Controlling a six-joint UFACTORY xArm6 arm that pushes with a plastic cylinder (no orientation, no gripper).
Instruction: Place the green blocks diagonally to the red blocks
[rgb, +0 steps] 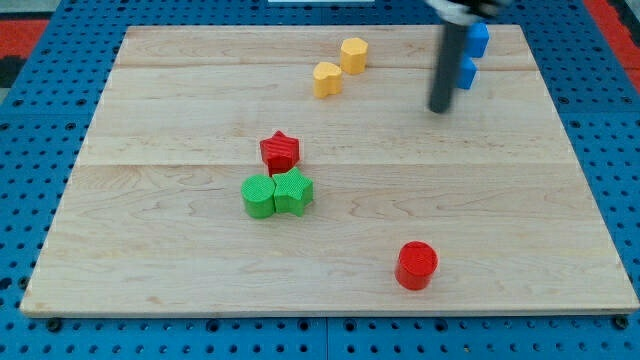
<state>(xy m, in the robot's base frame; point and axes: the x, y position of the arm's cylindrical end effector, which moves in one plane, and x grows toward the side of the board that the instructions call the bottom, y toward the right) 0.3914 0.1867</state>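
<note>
A red star block (280, 151) lies near the board's middle. Just below it sit two green blocks touching each other: a green round block (258, 196) on the left and a green star block (293, 191) on the right, whose top nearly touches the red star. A red cylinder (416, 265) stands alone toward the view's bottom right. My tip (439, 108) is at the view's upper right, far from the green and red blocks, close to the blue blocks.
Two yellow blocks (328, 78) (353, 54) sit near the view's top centre. Two blue blocks (479, 37) (466, 71) stand at the top right, partly behind the rod. The wooden board (150, 250) lies on a blue pegboard.
</note>
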